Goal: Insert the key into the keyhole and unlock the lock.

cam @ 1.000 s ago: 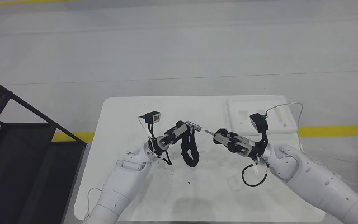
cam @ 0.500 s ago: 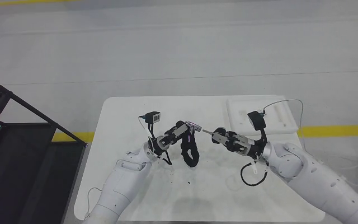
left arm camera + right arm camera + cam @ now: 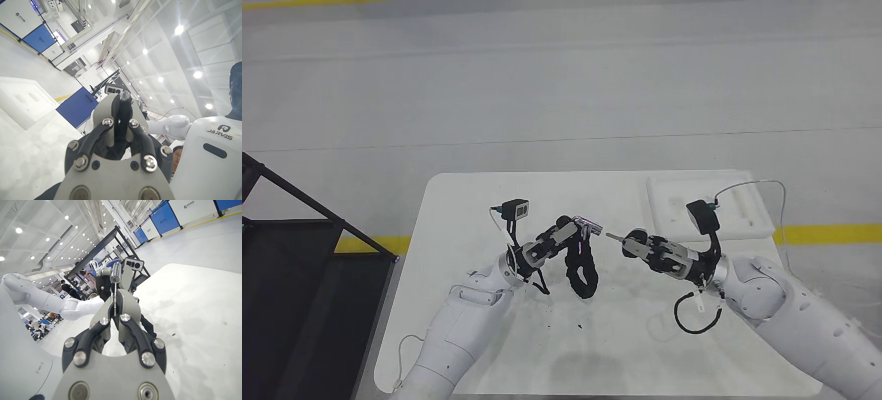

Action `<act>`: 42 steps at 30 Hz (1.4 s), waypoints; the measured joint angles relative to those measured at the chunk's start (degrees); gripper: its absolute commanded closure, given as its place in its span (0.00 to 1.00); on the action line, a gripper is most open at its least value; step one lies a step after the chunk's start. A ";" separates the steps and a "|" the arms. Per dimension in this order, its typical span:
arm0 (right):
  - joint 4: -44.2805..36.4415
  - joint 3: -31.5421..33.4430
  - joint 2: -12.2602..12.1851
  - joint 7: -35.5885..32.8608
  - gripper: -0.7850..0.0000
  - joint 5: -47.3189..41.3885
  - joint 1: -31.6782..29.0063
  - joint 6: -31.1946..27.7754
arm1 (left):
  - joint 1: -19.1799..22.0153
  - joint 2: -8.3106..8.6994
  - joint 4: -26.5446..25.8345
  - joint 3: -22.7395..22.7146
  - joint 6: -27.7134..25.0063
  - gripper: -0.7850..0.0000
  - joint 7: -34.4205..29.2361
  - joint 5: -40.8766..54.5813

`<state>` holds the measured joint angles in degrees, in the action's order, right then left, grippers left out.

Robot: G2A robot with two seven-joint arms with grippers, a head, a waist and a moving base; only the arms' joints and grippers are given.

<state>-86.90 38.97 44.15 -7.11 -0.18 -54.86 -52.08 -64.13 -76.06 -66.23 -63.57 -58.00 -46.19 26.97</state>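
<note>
Tip of key (image 3: 115, 292) points at the keyhole of lock (image 3: 115, 273); it's still just short of it. Key's head is hidden betw. the pads of right gripper (image 3: 115, 300), which pinches it tight. Left gripper (image 3: 122, 106) is clamped on the lock's black cable, w/ the cyl. sticking out past its fingers. Both are held over mid table (image 3: 472, 220). Cable loop (image 3: 585, 275) hangs toward 6 o'clock; contact w/ the top is unclear. Foam tray (image 3: 747, 205) is at the 2 o'clock corner, well apart. Black frame (image 3: 302, 250) stands past the 9 o'clock edge.

Printed logos stand on the blue-and-white barrier panels (image 3: 165, 219).
</note>
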 measured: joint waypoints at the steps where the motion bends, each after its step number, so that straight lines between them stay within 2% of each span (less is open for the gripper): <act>1: 0.07 0.14 0.13 -0.22 1.00 -0.12 -0.04 0.03 | 0.00 0.00 0.00 0.00 0.00 1.00 0.00 0.00; 42: 1.72 6.32 4.80 -8.14 1.00 -1.64 -2.72 -0.49 | 0.00 0.00 0.00 0.00 0.00 1.00 0.00 0.00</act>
<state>-85.17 45.29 48.95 -15.25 -1.82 -57.58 -52.57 -64.13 -76.06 -66.23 -63.57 -58.00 -46.19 26.97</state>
